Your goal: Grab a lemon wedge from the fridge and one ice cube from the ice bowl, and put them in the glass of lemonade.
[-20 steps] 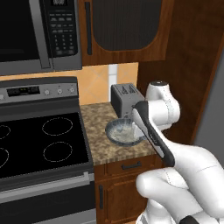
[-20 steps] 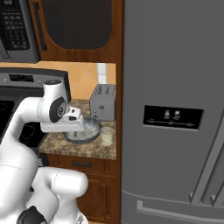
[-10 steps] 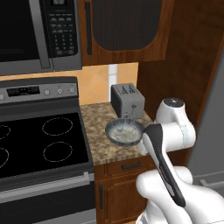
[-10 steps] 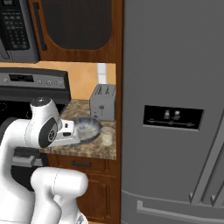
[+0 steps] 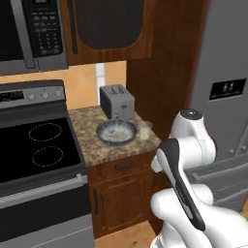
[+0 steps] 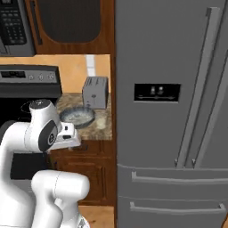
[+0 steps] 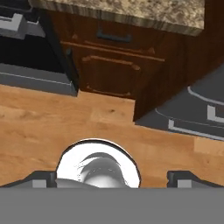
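The grey steel fridge (image 6: 169,89) stands with both doors shut; its drawers (image 7: 192,111) show in the hand view. The lemon wedge is hidden. On the speckled counter (image 5: 89,131) sits the grey-blue ice bowl (image 5: 116,131) (image 6: 78,116), and the pale glass of lemonade (image 5: 144,130) is just right of it. My arm is folded low in front of the counter, away from the bowl. My gripper (image 7: 113,178) points down at the wooden floor. It is open, with its fingertips (image 7: 43,178) wide apart and nothing between them.
A silver toaster (image 5: 116,101) stands behind the bowl. The black stove (image 5: 34,150) is left of the counter, with a microwave (image 5: 31,34) above it. A wooden cabinet with a drawer (image 7: 109,57) sits under the counter. Open wooden floor (image 7: 39,127) lies below.
The whole scene has shifted left as the base drove toward the fridge. My arm has pulled back from over the bowl and folded down low. The gripper has stayed open.
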